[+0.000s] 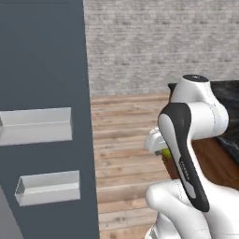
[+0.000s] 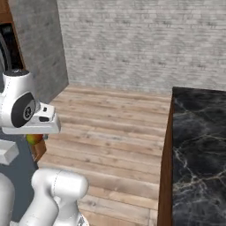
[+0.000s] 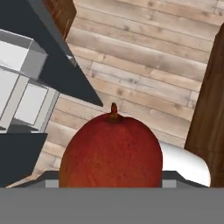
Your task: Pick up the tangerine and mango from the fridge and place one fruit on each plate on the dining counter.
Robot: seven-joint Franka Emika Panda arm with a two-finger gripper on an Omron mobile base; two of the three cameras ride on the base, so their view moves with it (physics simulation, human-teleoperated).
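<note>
Mango [image 3: 111, 151] fills the lower centre of the hand view, clamped in the gripper [image 3: 111, 183], stem up. My judgement: carry it level and unhurried to the dining counter [image 2: 198, 145] at the right of the right base view; the smooth, rounded skin could slip. A sliver of the blotched fruit peeks under the wrist in both base views. Fridge [image 1: 42, 93] door at frame left is matte slate with pale, boxy shelves; the floor is planked wood.
</note>
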